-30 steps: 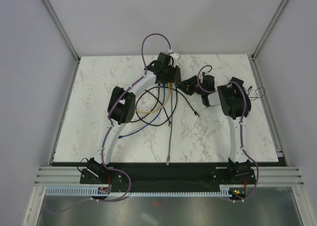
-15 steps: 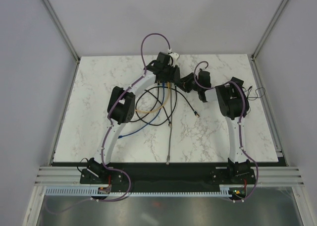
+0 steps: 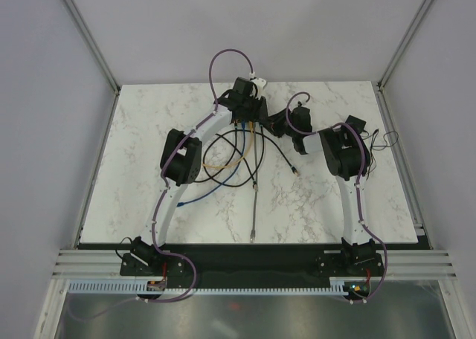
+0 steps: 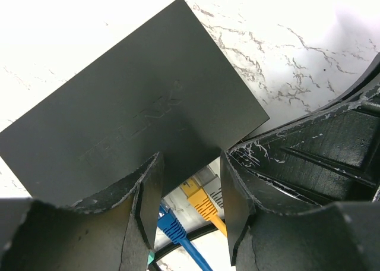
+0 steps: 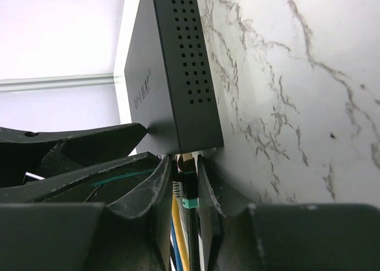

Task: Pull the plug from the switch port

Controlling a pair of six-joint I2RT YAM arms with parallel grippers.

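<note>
The switch (image 4: pixel 136 110) is a flat black box at the back middle of the table, mostly under my left gripper in the top view (image 3: pixel 251 114). My left gripper (image 4: pixel 191 194) is open and its fingers rest over the switch's socket edge. Yellow (image 4: pixel 202 202), blue (image 4: pixel 172 226) and grey (image 4: pixel 224 194) plugs show in the gap between them. My right gripper (image 5: pixel 184 182) reaches in from the right (image 3: pixel 274 123). It is shut on a black plug with a teal band (image 5: pixel 189 191) that sits in the end socket at the switch's corner (image 5: pixel 178 75).
Several cables trail from the switch toward the near edge: orange (image 3: pixel 222 163), blue (image 3: pixel 212 190), grey (image 3: pixel 254 205) and black loops (image 3: pixel 223 177). A smaller black block (image 3: pixel 358 123) with thin wires (image 3: pixel 385 138) lies at the right. Metal frame posts stand at the table's back corners.
My right gripper has moved only slightly at the switch's socket side and still sits against it. The left arm has shifted only slightly.
</note>
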